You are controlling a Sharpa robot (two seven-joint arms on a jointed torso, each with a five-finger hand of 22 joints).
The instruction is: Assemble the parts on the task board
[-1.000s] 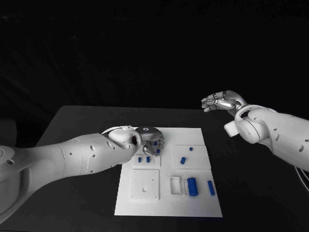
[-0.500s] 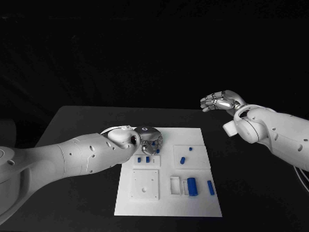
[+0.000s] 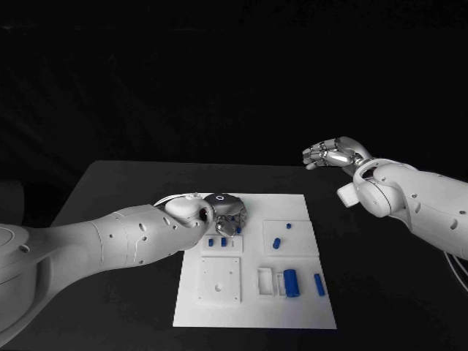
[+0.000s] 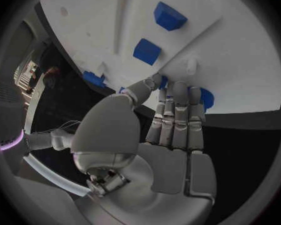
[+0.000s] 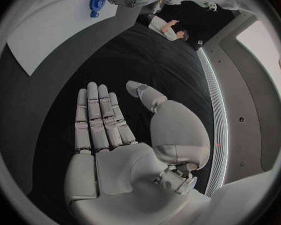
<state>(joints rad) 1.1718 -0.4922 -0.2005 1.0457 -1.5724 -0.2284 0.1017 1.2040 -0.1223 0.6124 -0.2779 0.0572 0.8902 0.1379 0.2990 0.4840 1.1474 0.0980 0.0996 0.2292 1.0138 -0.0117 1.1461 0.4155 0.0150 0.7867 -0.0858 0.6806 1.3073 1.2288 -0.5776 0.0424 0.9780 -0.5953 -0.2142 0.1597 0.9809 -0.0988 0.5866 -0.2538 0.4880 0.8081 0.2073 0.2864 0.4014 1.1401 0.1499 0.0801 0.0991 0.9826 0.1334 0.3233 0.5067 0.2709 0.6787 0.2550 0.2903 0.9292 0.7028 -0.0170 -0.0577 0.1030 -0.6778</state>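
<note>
The white task board lies in the middle of the black table. My left hand is at the board's far left part, fingers pointing down. In the left wrist view its fingertips and thumb meet on a blue part on the board; I cannot tell whether they grip it. Two more blue parts stand just past the fingers, seen also as a blue pair below the hand. My right hand hangs high over the table's far right, its fingers together and slightly curled, holding nothing.
On the board's right half lie a thick blue cylinder, a slim blue pin, and two small blue pieces. A white square plate and a white holder sit near the front. Bare black table surrounds the board.
My left forearm has shifted slightly while its hand stays at the same spot on the board. The right hand has not moved.
</note>
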